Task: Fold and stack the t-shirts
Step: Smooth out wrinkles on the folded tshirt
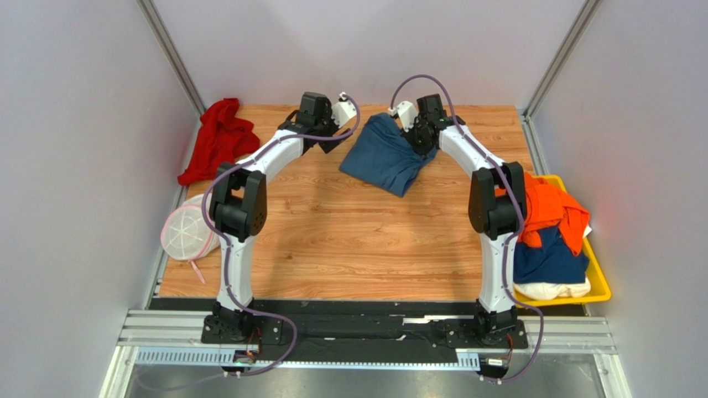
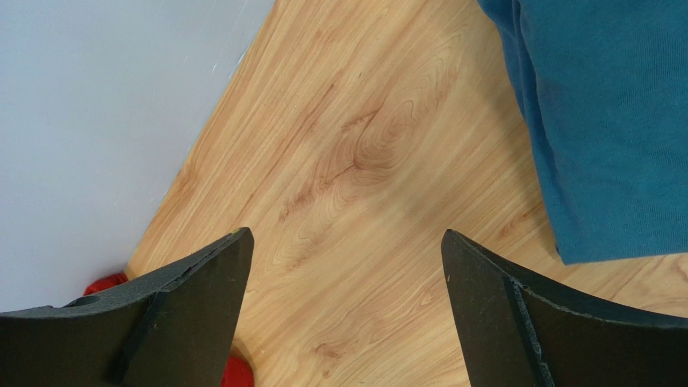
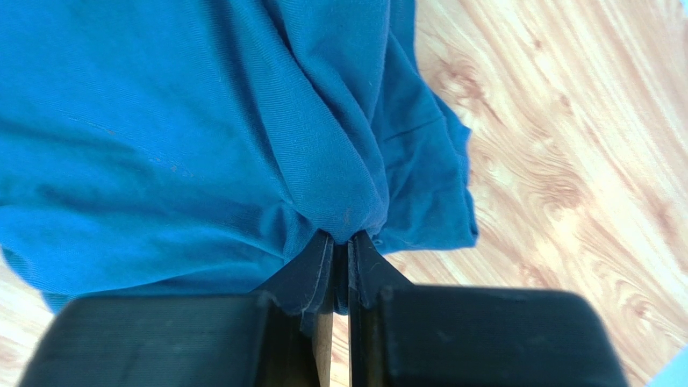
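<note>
The slate-blue t-shirt (image 1: pixel 384 155) lies bunched at the far middle of the table. My right gripper (image 1: pixel 418 131) is shut on a pinched fold of it at its far right edge; in the right wrist view (image 3: pixel 346 239) cloth (image 3: pixel 202 137) bulges out between the fingers. My left gripper (image 1: pixel 328 141) is open and empty just left of the shirt, over bare wood; the shirt's edge (image 2: pixel 602 121) shows at the upper right of the left wrist view, beyond the gripper (image 2: pixel 347 242). Orange (image 1: pixel 548 207), navy (image 1: pixel 544 257) and cream (image 1: pixel 553 289) shirts lie in the yellow bin (image 1: pixel 600 278).
A red cloth (image 1: pixel 218 139) lies heaped at the far left corner, a bit of it (image 2: pixel 234 372) behind my left finger. A round white-and-pink mesh disc (image 1: pixel 188 232) sits at the left edge. Grey walls close the table on three sides.
</note>
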